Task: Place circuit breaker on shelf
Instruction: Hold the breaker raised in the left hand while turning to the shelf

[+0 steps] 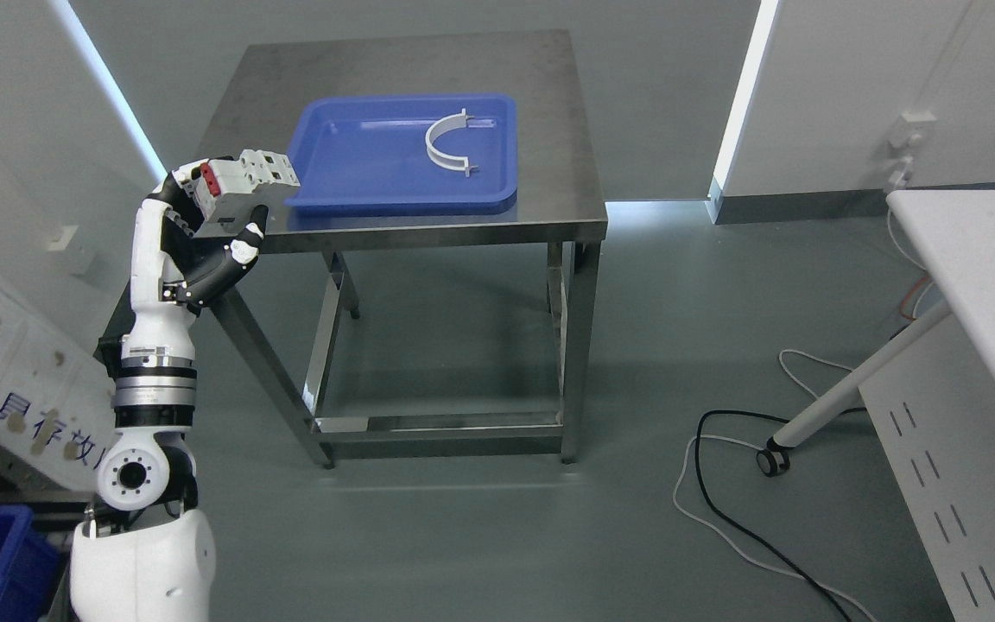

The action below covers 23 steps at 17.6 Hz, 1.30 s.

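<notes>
At table's [549, 226] left edge, left hand [204, 233] grasps circuit breaker [243, 180], just beside blue tray [359, 200] holding white curved clamp [446, 142].

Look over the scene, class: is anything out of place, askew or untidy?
Loose cables trail across the floor by the white table's castor, an untidy snag risk. The blue tray sits just behind the steel table's front edge. The left hand holds the circuit breaker off the table's left corner.
</notes>
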Motion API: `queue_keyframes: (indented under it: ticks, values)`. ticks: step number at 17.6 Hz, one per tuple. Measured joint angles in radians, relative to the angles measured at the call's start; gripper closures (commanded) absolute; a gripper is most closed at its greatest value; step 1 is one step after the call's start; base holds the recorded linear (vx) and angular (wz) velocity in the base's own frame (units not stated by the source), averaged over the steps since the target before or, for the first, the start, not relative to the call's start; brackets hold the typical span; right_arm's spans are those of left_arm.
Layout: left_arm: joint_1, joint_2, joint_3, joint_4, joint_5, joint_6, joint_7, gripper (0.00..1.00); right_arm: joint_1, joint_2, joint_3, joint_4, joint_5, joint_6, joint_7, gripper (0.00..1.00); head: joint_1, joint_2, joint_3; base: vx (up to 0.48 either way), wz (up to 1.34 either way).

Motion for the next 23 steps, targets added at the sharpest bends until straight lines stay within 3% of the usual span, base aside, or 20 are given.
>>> queue_keyframes:
  ticks: [5,12,18,23]
  values:
    - [0.016,-0.002,0.013,-0.050,0.009,0.001,-0.003,0.81,0.000,0.000,0.000,0.000,0.000,0.001,-0.001,0.00,0.0000,0.000,0.000,-0.449,0.78]
    - [0.010,-0.004,0.023,-0.105,0.012,-0.009,-0.001,0.81,-0.001,0.000,0.000,0.000,0.000,0.001,-0.001,0.00,0.0000,0.000,0.000,-0.228,1.70]
    - [-0.036,-0.005,0.025,-0.133,0.012,0.023,-0.005,0.81,-0.001,0.000,0.000,0.000,0.000,0.001,-0.004,0.00,0.0000,0.000,0.000,0.027,1.37]
    - [-0.115,0.000,0.014,-0.117,-0.037,0.115,-0.114,0.82,-0.001,0.000,0.000,0.000,0.000,0.000,-0.005,0.00,0.0000,-0.001,0.000,0.166,0.54]
